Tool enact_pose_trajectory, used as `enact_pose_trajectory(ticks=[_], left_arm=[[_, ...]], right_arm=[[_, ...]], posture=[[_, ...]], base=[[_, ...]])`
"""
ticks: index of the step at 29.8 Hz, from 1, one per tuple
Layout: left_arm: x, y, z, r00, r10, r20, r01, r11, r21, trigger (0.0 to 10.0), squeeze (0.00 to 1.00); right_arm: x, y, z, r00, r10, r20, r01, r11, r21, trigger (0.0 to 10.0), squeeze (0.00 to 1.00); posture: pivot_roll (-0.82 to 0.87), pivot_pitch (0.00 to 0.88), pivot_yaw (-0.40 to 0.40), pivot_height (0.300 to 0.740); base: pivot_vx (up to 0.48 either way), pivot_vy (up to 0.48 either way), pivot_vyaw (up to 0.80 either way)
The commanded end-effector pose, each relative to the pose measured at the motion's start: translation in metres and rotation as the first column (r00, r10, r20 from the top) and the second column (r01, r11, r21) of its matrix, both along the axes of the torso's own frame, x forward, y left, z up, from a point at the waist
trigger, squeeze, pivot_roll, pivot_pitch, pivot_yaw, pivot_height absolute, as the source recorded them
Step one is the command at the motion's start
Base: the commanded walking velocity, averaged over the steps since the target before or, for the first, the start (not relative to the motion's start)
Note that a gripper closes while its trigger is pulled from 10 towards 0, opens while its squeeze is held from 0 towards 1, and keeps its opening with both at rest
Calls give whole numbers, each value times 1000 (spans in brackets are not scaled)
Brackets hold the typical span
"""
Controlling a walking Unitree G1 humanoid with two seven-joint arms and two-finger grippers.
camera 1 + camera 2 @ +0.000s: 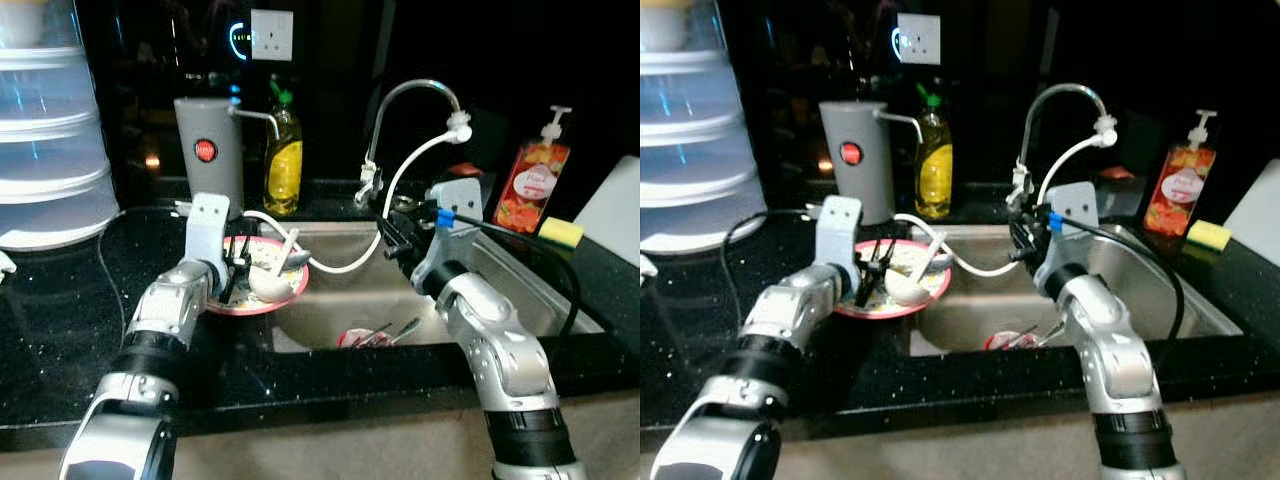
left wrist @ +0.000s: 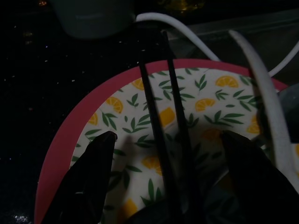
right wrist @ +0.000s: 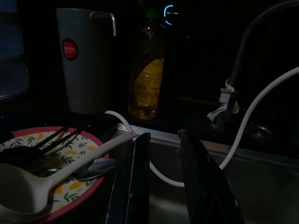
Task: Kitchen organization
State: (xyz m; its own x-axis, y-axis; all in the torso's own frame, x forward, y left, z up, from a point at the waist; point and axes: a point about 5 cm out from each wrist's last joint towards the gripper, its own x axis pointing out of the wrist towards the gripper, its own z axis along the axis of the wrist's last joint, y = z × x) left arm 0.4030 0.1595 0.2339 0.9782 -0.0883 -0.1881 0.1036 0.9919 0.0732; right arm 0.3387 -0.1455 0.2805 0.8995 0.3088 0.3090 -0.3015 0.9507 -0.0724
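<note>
A red-rimmed plate (image 1: 256, 310) printed with lemons and leaves lies on the black counter at the sink's left edge. On it rest a white ladle (image 1: 268, 283), a metal spoon (image 3: 96, 167) and two black chopsticks (image 2: 156, 116). My left gripper (image 2: 169, 137) hangs low over the plate, open, one finger on each side of the chopsticks. My right gripper (image 1: 392, 238) hovers over the left part of the sink (image 1: 520, 290), close to the white hose (image 1: 340, 268), slightly open and holding nothing.
A red dish with cutlery (image 1: 365, 338) lies in the sink bottom, below the faucet (image 1: 415, 90). Behind the plate stand a grey canister (image 1: 210, 150) and a yellow dish-soap bottle (image 1: 283, 160). A pump bottle (image 1: 532, 185) and sponge (image 1: 561, 232) sit right; stacked clear containers (image 1: 45, 130) stand far left.
</note>
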Motion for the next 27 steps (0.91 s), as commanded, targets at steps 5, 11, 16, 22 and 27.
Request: enact_pose_trajectory(ticks=[5,11,16,22,27], left_arm=[[10,-1,-7,998,38,-51,-39,999,-32,10000,0],[12,2,-18,993,51,-106,-53,998,-15,6627,0],[10,4,-32,986,50,-156,-62,995,-72,0,0],[10,9,-36,985,64,-160,-79,993,-86,0,0],[11,10,-29,990,68,-127,-82,991,-104,0,0]], right_arm=[[-2,5,2,1000,20,2,-20,1000,9,10000,0],[-3,5,2,1000,16,4,-16,1000,14,10000,0],[-3,5,3,1000,15,4,-15,1000,15,10000,0],[-3,6,3,1000,17,1,-17,1000,21,10000,0],[-3,7,1,1000,19,-4,-19,1000,23,10000,0]], posture=[[10,0,-52,740],[7,0,-49,740],[9,0,-49,740],[14,0,-44,740],[11,0,-52,740]], base=[[0,0,0],[0,0,0],[0,0,0],[0,0,0],[0,0,0]])
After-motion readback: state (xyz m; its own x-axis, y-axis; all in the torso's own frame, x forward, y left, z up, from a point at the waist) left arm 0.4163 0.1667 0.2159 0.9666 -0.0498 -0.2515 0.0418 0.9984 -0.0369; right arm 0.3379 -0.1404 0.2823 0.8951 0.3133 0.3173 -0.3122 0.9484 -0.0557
